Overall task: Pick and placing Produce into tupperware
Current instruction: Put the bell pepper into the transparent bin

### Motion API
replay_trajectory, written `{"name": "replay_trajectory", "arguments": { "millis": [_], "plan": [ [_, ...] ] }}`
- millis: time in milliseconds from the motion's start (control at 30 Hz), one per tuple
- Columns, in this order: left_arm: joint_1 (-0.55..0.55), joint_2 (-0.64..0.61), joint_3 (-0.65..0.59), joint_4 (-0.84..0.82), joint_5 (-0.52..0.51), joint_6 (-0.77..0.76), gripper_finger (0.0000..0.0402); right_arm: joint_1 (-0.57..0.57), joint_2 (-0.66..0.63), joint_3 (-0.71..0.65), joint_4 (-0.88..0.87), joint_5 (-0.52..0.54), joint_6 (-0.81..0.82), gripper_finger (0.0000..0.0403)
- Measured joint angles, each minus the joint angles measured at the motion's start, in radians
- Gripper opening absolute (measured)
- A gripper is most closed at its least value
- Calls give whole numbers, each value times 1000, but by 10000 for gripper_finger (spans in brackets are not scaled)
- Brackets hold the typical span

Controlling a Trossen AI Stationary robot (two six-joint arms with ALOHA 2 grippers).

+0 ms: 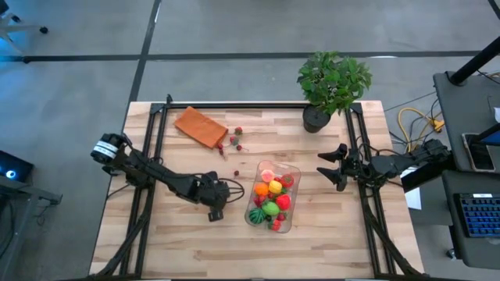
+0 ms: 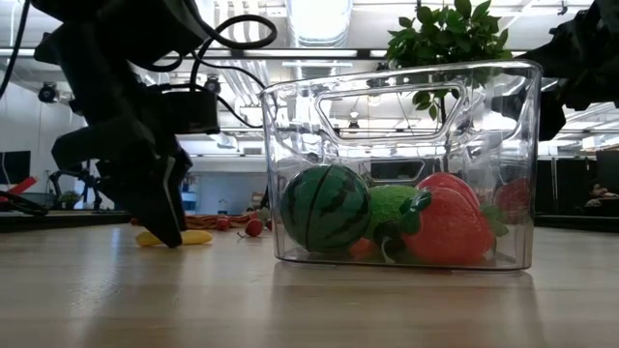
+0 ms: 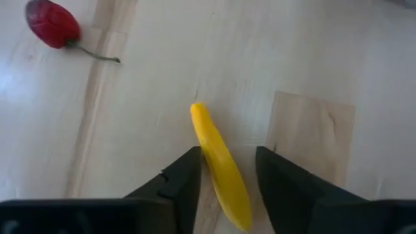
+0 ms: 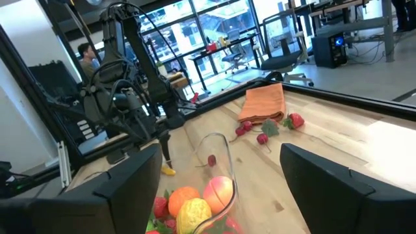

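Observation:
The clear tupperware [image 1: 273, 195] [image 2: 401, 164] stands on the table holding several toy fruits: a watermelon [image 2: 325, 208], a strawberry [image 2: 447, 220], an orange and a lemon. A long yellow toy piece [image 3: 221, 172] [image 2: 193, 237] lies flat on the wood left of the tub. My left gripper [image 1: 215, 211] [image 3: 227, 153] points down over it, open, one finger on each side. A small red stemmed fruit [image 3: 52, 25] lies just beyond. More red pieces [image 1: 234, 142] lie near the orange pad. My right gripper [image 1: 337, 166] [image 4: 221, 148] hovers open to the right of the tub. My left gripper comes from above with its fingers across the yellow piece's middle [image 3: 218, 162], which lies flat on the table. One finger [image 3: 188, 169] stands right against its side and the other stands apart from it. Whether the near one touches, I cannot tell.
A flat orange-brown pad [image 1: 201, 126] lies toward the far left of the table. A potted leafy plant [image 1: 332, 86] stands at the far right. A loose red piece [image 1: 236, 173] sits between the pad and the tub. Bare wood stretches along the near edge.

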Motion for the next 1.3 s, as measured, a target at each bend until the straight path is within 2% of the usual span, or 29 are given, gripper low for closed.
{"name": "replay_trajectory", "arguments": {
  "millis": [400,567,700,767,800,867,933,1067,1167,1300],
  "plan": [
    [5,-13,7,-22,64,2,49,0,0,0,0,0,0,313],
    [24,-97,60,-51,39,58,26,0,0,0,0,0,0,315],
    [48,-198,139,-61,-92,180,12,0,0,0,0,0,0,315],
    [69,-240,187,-10,-127,267,10,0,0,0,0,0,0,315],
    [80,-255,207,36,-115,315,10,0,-2,0,0,0,0,314],
    [107,-261,241,135,-27,421,10,0,0,0,0,0,0,313],
    [133,-228,288,170,68,460,10,0,-1,0,0,0,0,311],
    [159,-84,388,162,140,391,24,0,-1,0,0,0,0,308],
    [158,34,467,164,159,345,51,0,-1,0,0,0,0,309],
    [157,140,548,159,160,279,108,0,-1,0,0,0,0,314]
  ]
}}
